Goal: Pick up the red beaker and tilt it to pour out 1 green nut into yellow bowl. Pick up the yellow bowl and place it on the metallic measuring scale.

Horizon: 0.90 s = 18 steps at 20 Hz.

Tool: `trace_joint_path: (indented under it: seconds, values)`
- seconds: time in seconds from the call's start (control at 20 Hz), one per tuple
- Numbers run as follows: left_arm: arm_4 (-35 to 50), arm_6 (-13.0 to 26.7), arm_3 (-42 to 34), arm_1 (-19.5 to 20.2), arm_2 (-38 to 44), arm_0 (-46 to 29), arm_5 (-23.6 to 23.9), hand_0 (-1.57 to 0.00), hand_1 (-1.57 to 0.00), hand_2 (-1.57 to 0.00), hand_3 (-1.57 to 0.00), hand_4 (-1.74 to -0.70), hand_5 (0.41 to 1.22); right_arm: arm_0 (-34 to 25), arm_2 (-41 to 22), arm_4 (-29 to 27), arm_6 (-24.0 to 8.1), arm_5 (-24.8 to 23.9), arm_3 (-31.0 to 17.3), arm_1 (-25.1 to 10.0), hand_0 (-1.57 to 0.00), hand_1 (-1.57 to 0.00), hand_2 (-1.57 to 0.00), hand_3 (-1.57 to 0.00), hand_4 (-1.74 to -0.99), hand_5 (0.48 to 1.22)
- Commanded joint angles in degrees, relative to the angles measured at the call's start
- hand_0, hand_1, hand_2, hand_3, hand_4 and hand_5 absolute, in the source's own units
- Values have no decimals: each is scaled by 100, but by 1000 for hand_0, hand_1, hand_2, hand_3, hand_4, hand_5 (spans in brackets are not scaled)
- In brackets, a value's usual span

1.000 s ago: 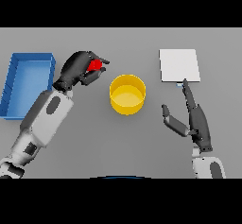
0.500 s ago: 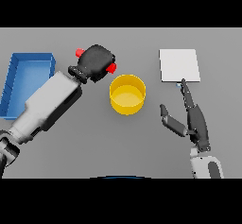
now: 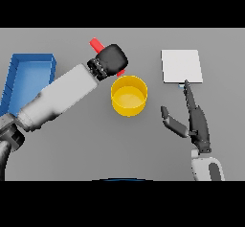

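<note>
nearest, at the lower right, the robot's dark right hand rests with its fingers straight and spread, thumb held out to its left, holding nothing. its longest fingertip reaches the near edge of the flat square metallic measuring scale, which lies just beyond it; whether the tip actually touches the plate cannot be told.

to the left of that hand, apart from it, the round yellow bowl stands upright on the grey table, its inside showing only yellow; no green nut can be made out in it.

just beyond the bowl's far left rim is the robot's dark left hand, at the end of the white and grey arm that comes in from the lower left. its fingers are curled tight round the small red beaker. the beaker is mostly hidden by the hand: one red end sticks out past the hand on the far left side, and a sliver of red shows on the near right side, right above the bowl's rim, so the beaker lies tilted.

to the left of this arm, the open blue rectangular tray sits on the table.
</note>
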<state>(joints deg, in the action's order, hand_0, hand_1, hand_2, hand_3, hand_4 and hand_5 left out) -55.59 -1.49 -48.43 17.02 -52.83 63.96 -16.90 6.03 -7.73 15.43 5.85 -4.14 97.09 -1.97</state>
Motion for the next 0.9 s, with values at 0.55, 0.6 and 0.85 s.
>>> trace_joint_path:
  seconds: [0.55, 0.6, 0.85]
  values:
    - [-1056, -343, 517, -245, -1705, 888, 172, -1571, -1571, -1571, -1571, -1734, 1221, 0, -34, 77, -79, -64, 150, 24, 1, 1, 1, 1, -1162, 627]
    - [-1134, -316, 631, -298, -1817, 970, 220, -1571, -1571, -1571, -1571, -1734, 1221, -40, -14, 104, -152, -70, 143, -15, 1, 1, 1, 1, -1153, 627]
    - [-1288, -417, 675, -420, -2255, 1281, 193, -1571, -1571, -1571, -1571, -1725, 1221, -81, -38, 207, -159, -142, 109, 2, 1, 1, 1, 1, -1155, 637]
